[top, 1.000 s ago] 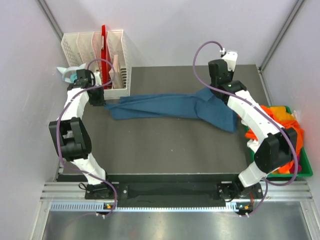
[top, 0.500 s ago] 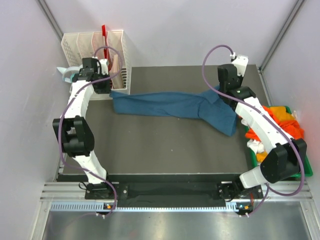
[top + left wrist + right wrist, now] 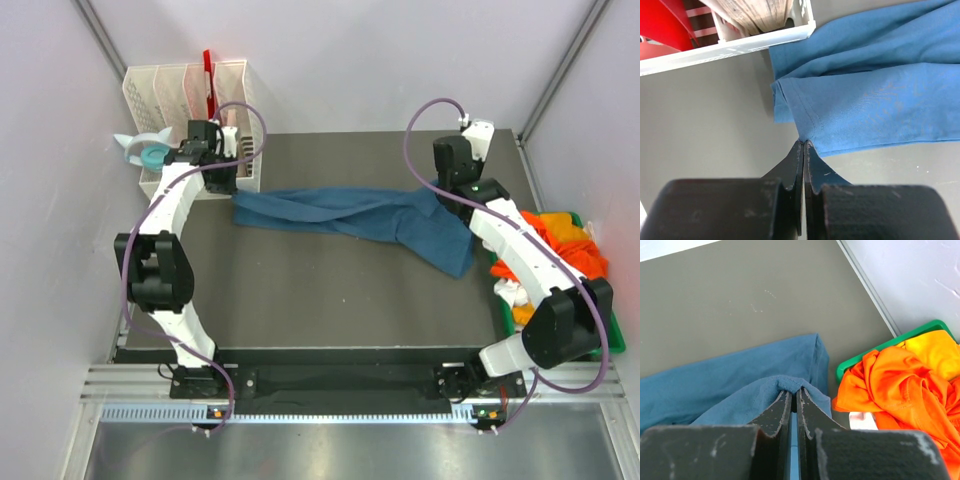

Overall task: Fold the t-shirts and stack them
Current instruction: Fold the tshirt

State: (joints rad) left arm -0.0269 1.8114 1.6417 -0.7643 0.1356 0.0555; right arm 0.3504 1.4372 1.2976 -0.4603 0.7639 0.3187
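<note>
The blue shirt (image 3: 350, 212) lies bunched into a long, rumpled band across the far half of the desk (image 3: 330, 290), running from the foot of the white rack (image 3: 190, 85) on the left towards the green bin (image 3: 612, 340) on the right. Its right end is wider and spreads towards the near side.

The left claw (image 3: 803, 145) is closed narrow, pinching the hemmed corner at the shirt's left end, just beside the rack's front edge. The right claw (image 3: 794, 392) is also closed narrow, with a fold of blue cloth caught between its tips at the shirt's right end, close to the bin. Seen from above, both arms reach to the far side of the desk with the shirt between them.

Orange shirts (image 3: 890, 385) are heaped in the bin, spilling over its rim, with a bit of yellow cloth (image 3: 935, 347) among them. The rack stands at the desk's far left corner and holds a red thing (image 3: 208, 75) upright in one slot.
</note>
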